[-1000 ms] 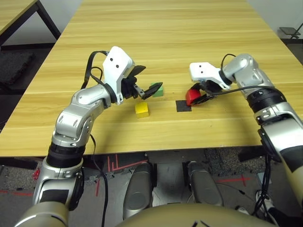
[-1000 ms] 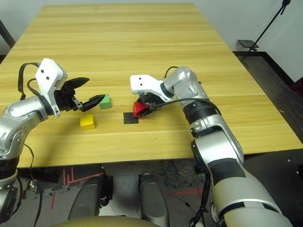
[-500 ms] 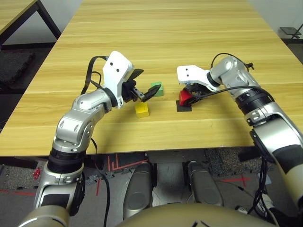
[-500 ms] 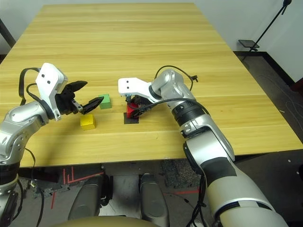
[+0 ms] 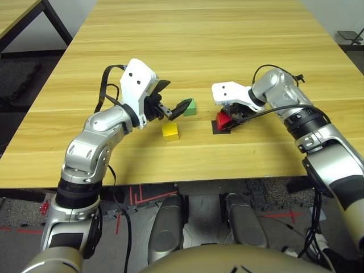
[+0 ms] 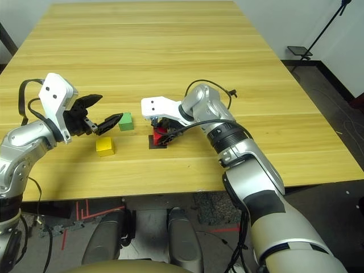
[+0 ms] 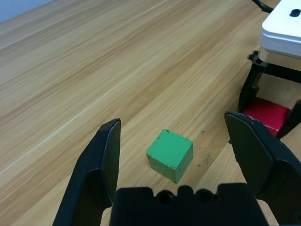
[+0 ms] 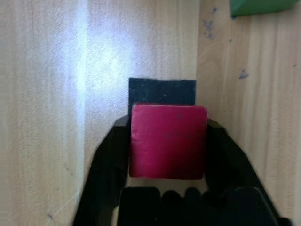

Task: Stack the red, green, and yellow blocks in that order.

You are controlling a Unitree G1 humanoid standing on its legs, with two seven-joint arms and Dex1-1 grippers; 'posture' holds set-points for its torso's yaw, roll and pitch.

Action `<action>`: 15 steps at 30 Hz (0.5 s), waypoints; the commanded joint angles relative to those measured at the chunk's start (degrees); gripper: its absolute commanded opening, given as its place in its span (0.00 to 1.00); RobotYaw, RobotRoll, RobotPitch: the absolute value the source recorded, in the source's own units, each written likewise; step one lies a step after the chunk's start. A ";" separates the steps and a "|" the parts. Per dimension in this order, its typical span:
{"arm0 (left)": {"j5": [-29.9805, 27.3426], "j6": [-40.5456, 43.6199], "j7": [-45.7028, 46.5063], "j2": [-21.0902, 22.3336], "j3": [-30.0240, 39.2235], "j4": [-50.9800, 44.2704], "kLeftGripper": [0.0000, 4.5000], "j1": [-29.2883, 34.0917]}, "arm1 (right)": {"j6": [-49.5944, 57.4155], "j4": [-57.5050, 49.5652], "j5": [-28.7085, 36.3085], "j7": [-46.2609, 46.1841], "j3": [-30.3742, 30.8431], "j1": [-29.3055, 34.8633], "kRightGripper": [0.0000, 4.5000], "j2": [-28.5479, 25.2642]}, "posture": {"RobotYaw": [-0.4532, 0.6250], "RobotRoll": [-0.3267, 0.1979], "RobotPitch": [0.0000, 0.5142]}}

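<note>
the left gripper (image 7: pixel 171 155) hangs wide open; the right gripper (image 8: pixel 168 141) is angled down over the table.

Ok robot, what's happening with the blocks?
Right gripper around red block, at the black square. Left gripper open, empty. Green and yellow blocks unstacked on table.

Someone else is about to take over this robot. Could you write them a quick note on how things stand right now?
Left hand: open and empty, above the table near the green block.
Right hand: fingers at both sides of the red block, which is at the black square.
Yellow block: on the table, on the robot's left, nearer the robot than green.
Done: red brought to the square; nothing stacked.
Left: free red, then add green, then yellow.
</note>
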 commanded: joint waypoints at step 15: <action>10.75 -10.24 -27.77 8.49 -17.61 29.97 1.00 -21.31 | -10.35 11.07 14.08 7.40 -13.00 -9.16 0.99 -15.15 | 0.73 0.32 0.12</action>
